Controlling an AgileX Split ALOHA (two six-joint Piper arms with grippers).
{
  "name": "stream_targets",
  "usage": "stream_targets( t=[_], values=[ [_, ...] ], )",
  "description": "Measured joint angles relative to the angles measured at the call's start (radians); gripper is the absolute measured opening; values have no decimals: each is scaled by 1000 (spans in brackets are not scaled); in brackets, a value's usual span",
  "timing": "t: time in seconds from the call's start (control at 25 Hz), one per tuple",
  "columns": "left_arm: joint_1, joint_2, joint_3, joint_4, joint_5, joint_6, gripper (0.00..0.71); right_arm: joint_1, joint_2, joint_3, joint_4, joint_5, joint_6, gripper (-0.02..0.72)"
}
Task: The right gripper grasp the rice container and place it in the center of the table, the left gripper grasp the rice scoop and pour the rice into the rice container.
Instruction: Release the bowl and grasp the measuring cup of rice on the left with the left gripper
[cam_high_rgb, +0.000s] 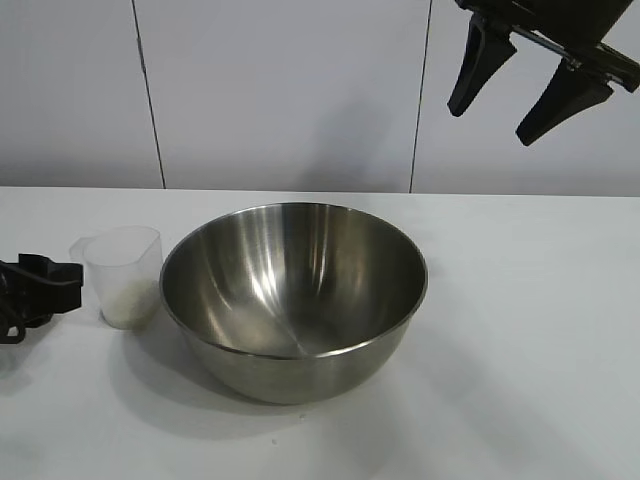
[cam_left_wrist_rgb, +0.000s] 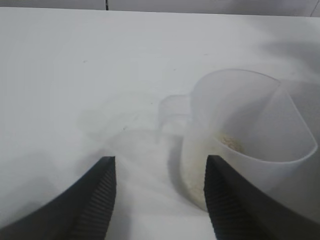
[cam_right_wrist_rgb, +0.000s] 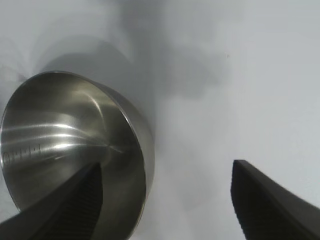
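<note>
The rice container (cam_high_rgb: 293, 296) sits empty near the middle of the table (cam_high_rgb: 530, 340), with the rice scoop (cam_high_rgb: 124, 274) just beside it on the left, a little rice (cam_high_rgb: 127, 303) in its bottom. The left pincer (cam_left_wrist_rgb: 160, 192) is low at the table edge, spread, the scoop not yet between its tips. The right pincer (cam_high_rgb: 527, 85) hangs spread above, holding nothing. The scoop looks light, thin-walled and easy to tip — best pinched by its small side handle (cam_left_wrist_rgb: 174, 111), gently, since the plastic would likely flex or slip.
</note>
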Motion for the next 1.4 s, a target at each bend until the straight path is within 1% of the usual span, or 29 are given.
stream_targets(
  t=[0.2, 0.32, 0.48, 0.68, 0.76, 0.92, 1.16, 1.24, 1.4],
  values=[
    [0, 0, -21, 0, 4, 0, 394, 0, 0, 0, 0, 0, 0, 496],
    [0, 0, -46, 0, 49, 0, 394, 0, 0, 0, 0, 0, 0, 496],
    [0, 1, -50, 0, 116, 0, 394, 0, 0, 0, 0, 0, 0, 496],
    [0, 11, -50, 0, 121, 3, 394, 0, 0, 0, 2, -1, 0, 496],
    [0, 47, -50, -10, 106, 4, 394, 0, 0, 0, 2, -3, 0, 496],
    [0, 121, -50, -20, 22, 5, 394, 0, 0, 0, 2, -8, 0, 496],
    [1, 174, -78, -23, -12, 8, 394, 0, 0, 0, 2, -8, 0, 496],
    [8, 181, -91, -23, -17, 8, 394, 0, 0, 0, 2, -8, 0, 496],
    [40, 183, -116, -23, -4, 8, 394, 0, 0, 0, 2, -8, 0, 496]
  ],
)
